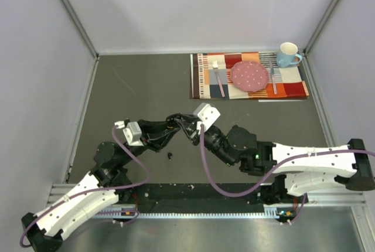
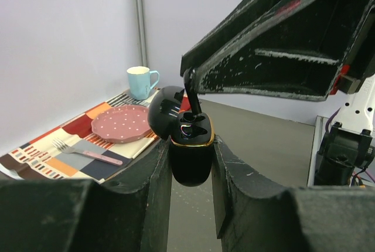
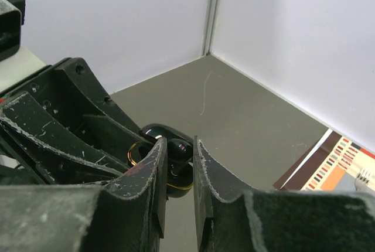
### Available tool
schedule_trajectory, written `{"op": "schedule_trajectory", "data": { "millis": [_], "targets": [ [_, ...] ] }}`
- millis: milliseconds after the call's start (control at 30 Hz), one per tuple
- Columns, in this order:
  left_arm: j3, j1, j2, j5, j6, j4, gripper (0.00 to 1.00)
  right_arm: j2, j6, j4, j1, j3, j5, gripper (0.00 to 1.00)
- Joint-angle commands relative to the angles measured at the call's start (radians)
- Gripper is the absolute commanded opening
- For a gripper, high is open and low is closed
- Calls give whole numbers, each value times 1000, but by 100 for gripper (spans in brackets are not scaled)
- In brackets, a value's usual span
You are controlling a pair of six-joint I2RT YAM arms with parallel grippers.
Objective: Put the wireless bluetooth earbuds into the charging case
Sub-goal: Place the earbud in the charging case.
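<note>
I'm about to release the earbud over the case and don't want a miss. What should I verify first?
1. Grip on case by left end effector: ok.
2. Open lid: ok.
3. Grip on bud by right end effector: ok.
4. Alignment of bud with case mouth: ok, lower end at the opening.
5. Seating of bud: cannot tell.
6. Whether dark speck on table is another bud: cannot tell.
</note>
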Motion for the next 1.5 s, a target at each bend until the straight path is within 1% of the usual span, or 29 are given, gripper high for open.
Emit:
{"op": "schedule_trajectory", "data": {
  "millis": [0, 367, 667, 867, 1067, 1400, 1467],
  "targets": [
    [1, -3, -1, 11, -10, 66, 0, 17, -2, 32, 16, 3, -8, 0],
    [-1, -3, -18, 5, -13, 62, 0, 22, -50, 44, 16, -4, 30, 0],
    [-4, -3, -16, 5, -12, 63, 0, 20, -93, 35, 16, -7, 34, 0],
    [-7, -2, -23, -15, -13, 79, 0, 23, -76, -20, 16, -3, -20, 0],
    [-10, -2, -29, -55, -5, 97, 0, 26, -18, -94, 16, 13, -74, 0],
    [-24, -2, -41, -114, -1, 137, 0, 20, -1, -157, 17, 25, -78, 0],
    [-25, -2, -44, -116, 1, 137, 0, 23, 1, -163, 16, 30, -77, 1]
  ]
}}
